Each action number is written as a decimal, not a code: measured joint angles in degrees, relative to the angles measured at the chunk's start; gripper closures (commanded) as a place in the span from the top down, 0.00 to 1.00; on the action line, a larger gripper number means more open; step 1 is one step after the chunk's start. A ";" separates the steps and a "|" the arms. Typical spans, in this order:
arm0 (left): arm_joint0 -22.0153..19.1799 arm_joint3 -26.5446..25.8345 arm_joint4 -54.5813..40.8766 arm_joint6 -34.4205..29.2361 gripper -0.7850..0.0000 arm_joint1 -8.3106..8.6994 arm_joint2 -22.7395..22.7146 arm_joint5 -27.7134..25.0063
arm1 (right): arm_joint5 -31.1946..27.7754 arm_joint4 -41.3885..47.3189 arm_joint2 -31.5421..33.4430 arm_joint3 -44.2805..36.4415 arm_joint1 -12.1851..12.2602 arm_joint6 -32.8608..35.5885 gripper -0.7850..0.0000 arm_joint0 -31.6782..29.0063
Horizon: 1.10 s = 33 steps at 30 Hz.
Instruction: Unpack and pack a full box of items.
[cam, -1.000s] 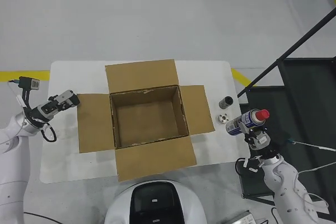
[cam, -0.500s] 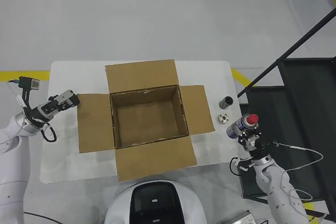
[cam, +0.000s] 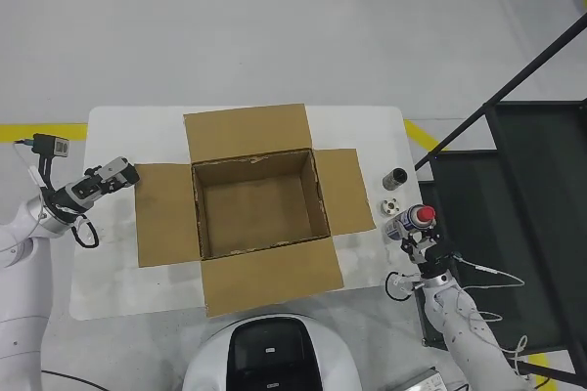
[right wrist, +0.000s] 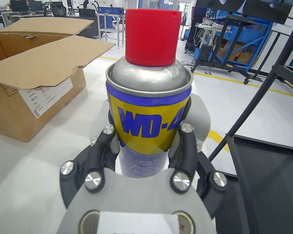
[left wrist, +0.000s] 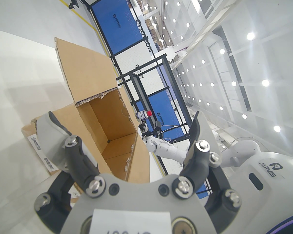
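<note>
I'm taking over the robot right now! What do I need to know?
The left gripper has its fingers open and holds nothing, beside the box's left flap.
The right gripper is shut on the spray can, held upright at the table's right edge.
The box sits open mid-table and looks empty.
A dark cylinder and a small pale part stand to the right of the box, near the can.
Done: unpacking, it seems.
Left: probably set the can down, then pack everything back.
</note>
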 measured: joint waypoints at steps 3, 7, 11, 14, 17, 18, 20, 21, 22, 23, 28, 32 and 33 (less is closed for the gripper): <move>0.00 0.00 0.00 0.00 1.00 0.00 0.00 0.00 | -0.20 0.55 -1.13 3.47 -0.43 0.41 0.00 2.56; 0.00 0.00 0.00 0.00 1.00 0.00 0.00 0.00 | -0.18 0.83 -2.05 7.08 -0.75 -0.62 0.00 4.72; 0.00 0.00 0.00 0.00 1.00 0.00 0.00 0.00 | -0.33 1.07 -2.57 9.97 -0.87 -1.92 0.89 6.16; 0.00 0.00 0.00 0.00 1.00 0.00 0.00 0.00 | -0.27 1.19 -2.91 11.44 -0.96 -2.36 1.00 6.87; 0.00 0.00 0.00 0.00 1.00 0.00 0.00 0.00 | -0.55 1.34 -3.39 12.86 -1.08 -2.62 1.00 7.61; 0.00 0.00 0.00 0.00 1.00 0.00 0.00 0.00 | -0.68 1.37 -3.52 13.16 -1.11 -2.73 1.00 7.77; 0.00 0.00 0.00 0.00 1.00 0.00 0.00 0.00 | -1.04 1.51 -3.81 13.75 -1.18 -3.10 1.00 8.01; 0.00 0.00 0.00 0.00 1.00 0.00 0.00 0.00 | -1.12 1.51 -3.93 13.94 -1.19 -3.31 1.00 8.01; 0.00 0.00 0.00 0.00 1.00 0.00 0.00 0.00 | -1.28 1.56 -4.01 14.09 -1.19 -3.61 1.00 7.89; 0.00 0.00 0.00 0.00 1.00 0.00 0.00 0.00 | -1.70 1.75 -4.03 14.18 -1.17 -4.13 1.00 7.55; 0.00 0.00 0.00 0.00 1.00 0.00 0.00 0.00 | -2.00 1.42 -3.52 12.62 -0.45 -7.47 1.00 3.88; 0.00 0.00 0.00 0.00 1.00 0.00 0.00 0.00 | -0.28 0.92 -2.52 9.58 0.36 -7.92 1.00 -0.08; 0.00 0.00 0.00 0.00 1.00 0.00 0.00 0.00 | -0.32 1.04 -2.28 8.43 0.52 -7.33 1.00 -1.08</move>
